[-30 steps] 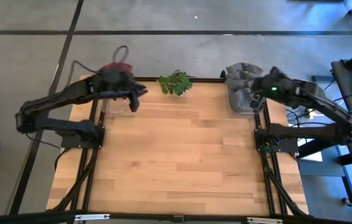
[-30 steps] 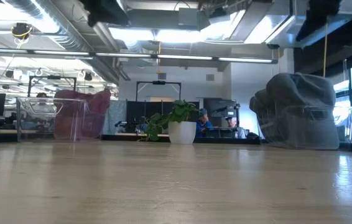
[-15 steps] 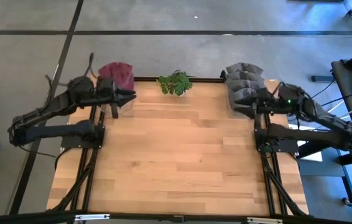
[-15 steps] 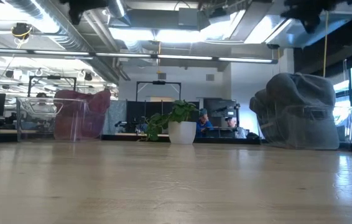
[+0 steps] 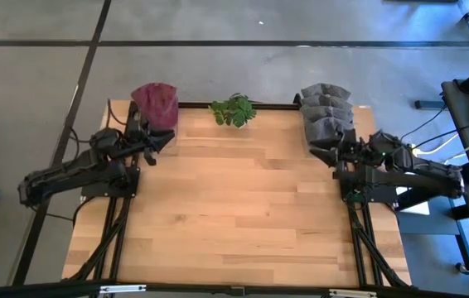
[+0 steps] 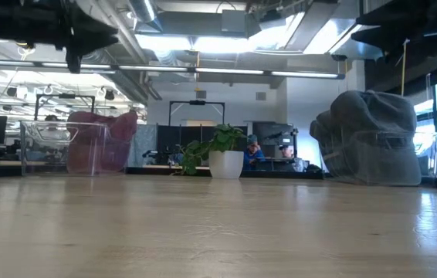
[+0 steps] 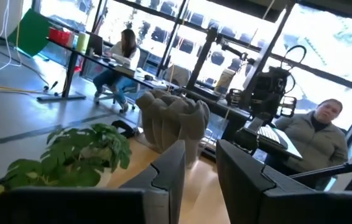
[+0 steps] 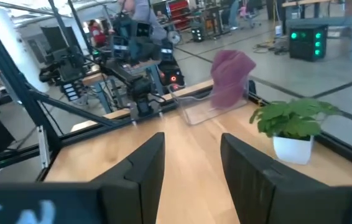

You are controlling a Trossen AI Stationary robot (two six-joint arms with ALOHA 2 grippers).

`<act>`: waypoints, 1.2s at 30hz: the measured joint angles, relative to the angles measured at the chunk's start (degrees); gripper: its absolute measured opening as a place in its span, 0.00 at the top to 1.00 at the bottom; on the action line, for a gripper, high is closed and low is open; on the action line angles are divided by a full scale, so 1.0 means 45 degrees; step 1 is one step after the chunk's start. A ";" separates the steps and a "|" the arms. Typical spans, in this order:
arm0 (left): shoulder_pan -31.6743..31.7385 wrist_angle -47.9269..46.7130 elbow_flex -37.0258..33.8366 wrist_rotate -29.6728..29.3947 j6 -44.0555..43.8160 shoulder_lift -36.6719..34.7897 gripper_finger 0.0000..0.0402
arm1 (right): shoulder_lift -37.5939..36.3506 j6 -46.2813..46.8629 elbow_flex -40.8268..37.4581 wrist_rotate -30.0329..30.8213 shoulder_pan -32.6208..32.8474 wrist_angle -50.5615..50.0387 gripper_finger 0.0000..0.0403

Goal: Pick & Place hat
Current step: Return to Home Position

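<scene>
Wood-plank counter (image 5: 234, 207) is bare across its middle, and everything sits along the far edge. The red cap (image 5: 156, 103) is in the left bin (image 6: 45, 150) at the far-left corner. The gray caps (image 5: 327, 112) are heaped in the right bin (image 6: 415, 166) at the far-right corner, with a potted plant (image 5: 234, 110) between. Your left claw (image 5: 161, 141) hangs just on the near side of the red cap, fingers spread and holding nothing. Your right claw (image 5: 321, 153) sits likewise beside the gray caps, also released. Each cap lies toward the far edge from its claw, so I judge that retreating home leads away from both bins.
</scene>
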 joint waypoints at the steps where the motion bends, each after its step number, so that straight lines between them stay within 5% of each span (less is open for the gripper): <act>1: 0.0000 0.0328 -0.0310 -0.0014 -0.0057 -0.0072 0.78 | 0.0000 -0.0025 -0.0108 0.0172 0.0160 0.0127 0.61; 17: 0.0000 0.0910 -0.2692 -0.1613 -0.0721 -0.1223 0.77 | 0.0027 -0.0551 -0.0636 0.3968 0.2944 0.0533 0.61; 36: 0.0000 0.0325 -0.3305 -0.1704 -0.0909 -0.1431 0.77 | -0.0009 -0.1067 -0.2671 0.4716 0.3802 0.2783 0.61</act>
